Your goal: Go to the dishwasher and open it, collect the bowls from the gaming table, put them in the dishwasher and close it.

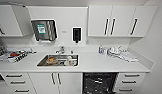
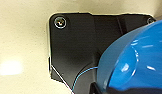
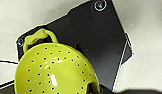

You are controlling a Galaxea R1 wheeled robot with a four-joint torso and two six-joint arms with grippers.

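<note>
Well, facing the dishwasher (image 1: 98, 82), open, racks showing, below and right of the sink (image 1: 58, 60). Blue bowl (image 2: 137, 57) close by the left wrist, yellow-green colander (image 3: 54, 72) by the right. Left gripper and right gripper both look clamped. Probably loading time; calls for bending down toward those racks.

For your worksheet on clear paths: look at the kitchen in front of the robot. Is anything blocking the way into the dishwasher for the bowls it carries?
Nothing visible blocks it. The dishwasher, under the counter to the right of the sink, stands open, its dark inside and wire racks exposed. The blue bowl shows close at the left wrist and a yellow-green perforated bowl at the right.
</note>
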